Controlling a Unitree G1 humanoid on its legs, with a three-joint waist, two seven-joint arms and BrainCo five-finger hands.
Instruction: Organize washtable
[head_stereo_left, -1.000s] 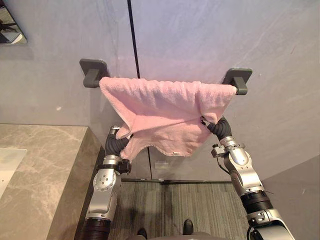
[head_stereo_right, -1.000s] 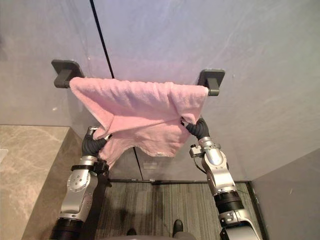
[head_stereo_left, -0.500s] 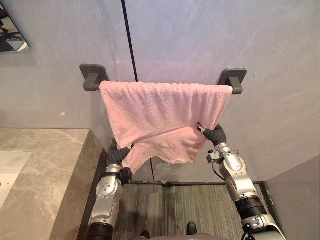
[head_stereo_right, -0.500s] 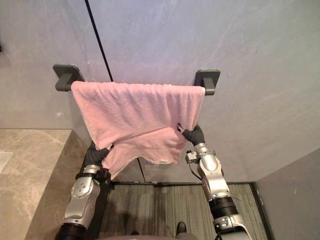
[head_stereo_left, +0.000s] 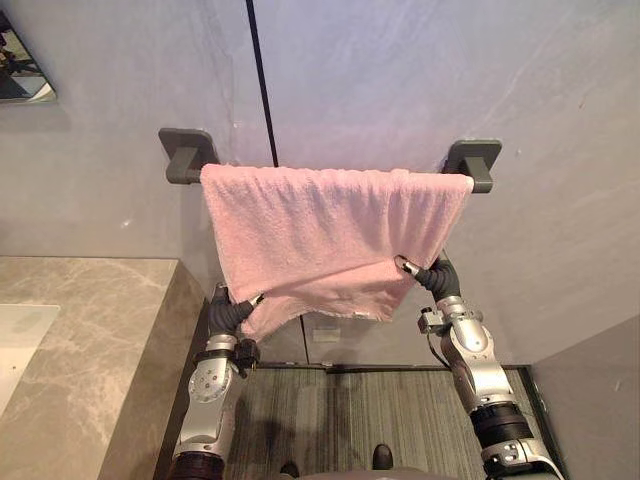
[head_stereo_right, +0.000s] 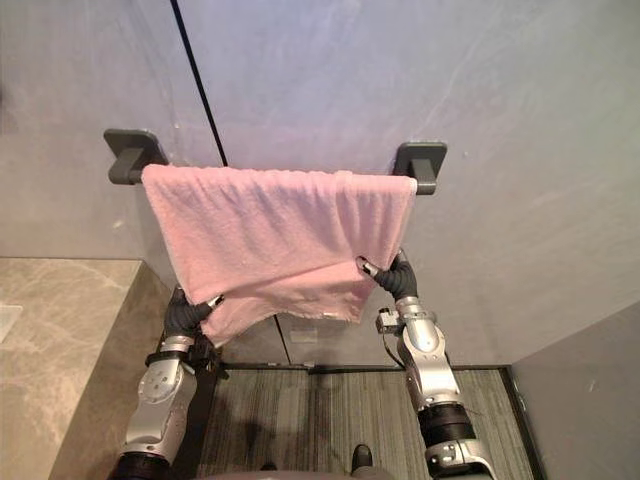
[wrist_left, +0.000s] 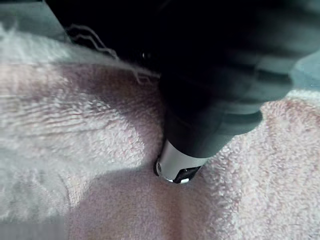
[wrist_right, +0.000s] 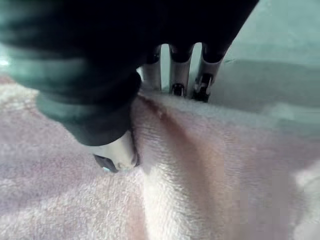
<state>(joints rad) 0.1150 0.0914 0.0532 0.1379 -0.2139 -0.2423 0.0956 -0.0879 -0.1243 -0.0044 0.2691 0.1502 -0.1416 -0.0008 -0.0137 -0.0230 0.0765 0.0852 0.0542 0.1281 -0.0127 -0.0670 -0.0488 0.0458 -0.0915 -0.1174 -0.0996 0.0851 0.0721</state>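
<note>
Pink towel (head_stereo_left: 320, 232) hangs over the towel rail (head_stereo_left: 482, 180), covering it almost end to end. The top edge runs straight along the rail and the cloth falls flat below it. The bottom hem is uneven, lowest under the rail's left end and higher under its right end.

Left hand (head_stereo_left: 228, 314) sits below the rail's left end, letting go of the towel's lower left corner. We see one dark tip on the front face, the rest behind the cloth. In the left wrist view the thumb tip (wrist_left: 176, 171) is pressed into the terry.

Right hand (head_stereo_left: 432, 277) sits below the rail's right end, closer to the rail than the left hand. It's letting go of the towel's lower right edge. The right wrist view shows the thumb (wrist_right: 116, 156) on one side of a raised fold and the fingers (wrist_right: 180, 75) on the other, with cloth between.

Both corners are drawn slightly outward from under the rail.

Stone table (head_stereo_left: 100, 330) is below and left of the rail, with a pale basin (head_stereo_left: 14, 340) at its far left. Nothing else is on the rail.
</note>
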